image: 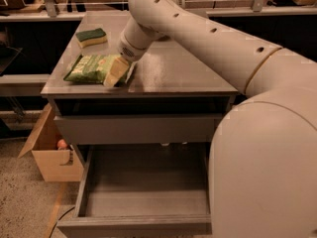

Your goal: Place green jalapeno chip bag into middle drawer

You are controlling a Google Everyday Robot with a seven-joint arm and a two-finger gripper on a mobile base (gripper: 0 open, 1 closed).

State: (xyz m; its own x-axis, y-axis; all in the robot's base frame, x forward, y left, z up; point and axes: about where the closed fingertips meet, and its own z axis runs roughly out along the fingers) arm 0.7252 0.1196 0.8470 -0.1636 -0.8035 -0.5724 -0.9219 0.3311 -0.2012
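My claw [117, 71] is at the green jalapeno chip bag's [89, 68] end; its state I cannot tell. The bag seems light, crinkly, slippery: I'd grip this end.

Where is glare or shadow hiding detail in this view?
Camera view: dim, warm light; a pale sheen on the cabinet top beside the gripper, which rests on the green jalapeno chip bag; black shadow fills the gap under that top; the open middle drawer is dim inside but readable.
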